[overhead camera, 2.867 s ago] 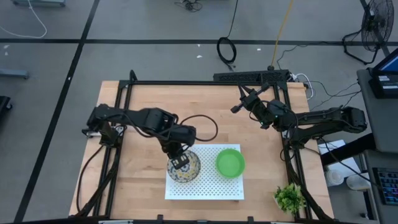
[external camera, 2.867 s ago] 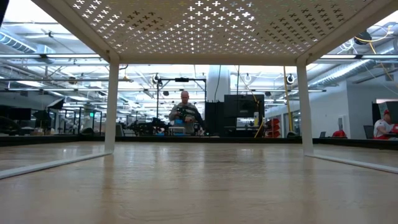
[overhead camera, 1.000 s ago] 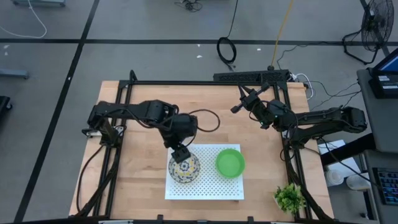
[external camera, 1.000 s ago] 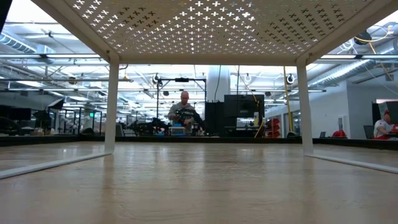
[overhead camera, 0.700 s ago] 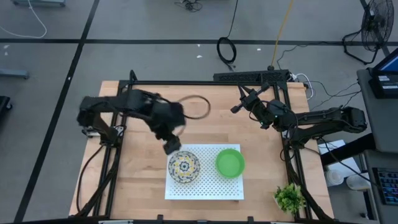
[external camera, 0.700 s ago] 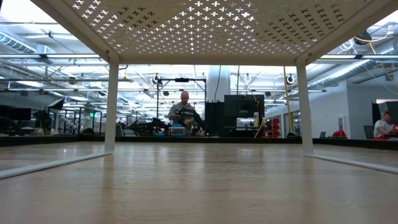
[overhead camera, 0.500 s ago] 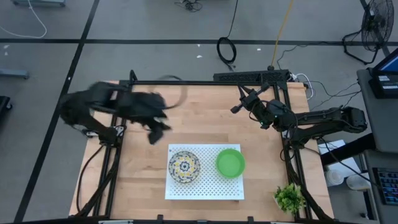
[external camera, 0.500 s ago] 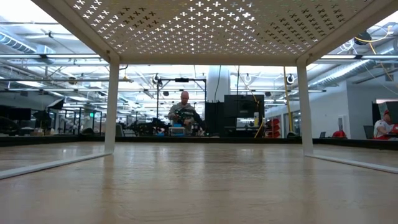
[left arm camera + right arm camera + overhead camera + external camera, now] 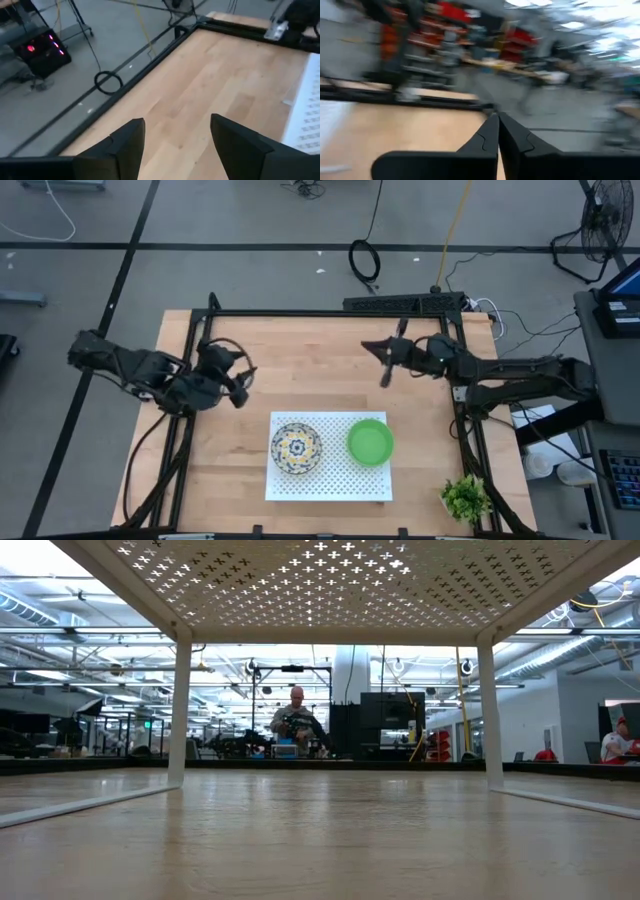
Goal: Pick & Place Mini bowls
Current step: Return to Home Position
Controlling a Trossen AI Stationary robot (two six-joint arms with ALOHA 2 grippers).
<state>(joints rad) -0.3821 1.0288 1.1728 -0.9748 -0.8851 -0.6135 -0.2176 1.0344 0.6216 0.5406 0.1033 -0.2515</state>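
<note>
Two mini bowls rest by their bases on a raised white perforated stand (image 9: 330, 480): a white one with a blue-and-yellow floral pattern (image 9: 296, 448) on the left and a plain green one (image 9: 370, 441) on the right. My left gripper (image 9: 243, 382) hovers over bare wood near the table's left side, well clear of the bowls. It is open, with nothing between its fingers (image 9: 177, 122). My right gripper (image 9: 384, 372) hangs above the far middle of the table, shut and empty (image 9: 498, 120).
A small green plant (image 9: 465, 498) stands at the table's near right corner. A black frame (image 9: 320, 313) runs round the table's edges. In the low view the stand's perforated top (image 9: 320, 580) and legs (image 9: 180, 710) span the table. A person (image 9: 297, 720) is far off in the room.
My left gripper has drawn back from the patterned bowl's far rim toward the table's left edge, turning as it went. The bowl stays on the stand. My right gripper has moved a little to the left and toward the near edge and turned at the wrist, so its fingers now point more toward the near edge.
</note>
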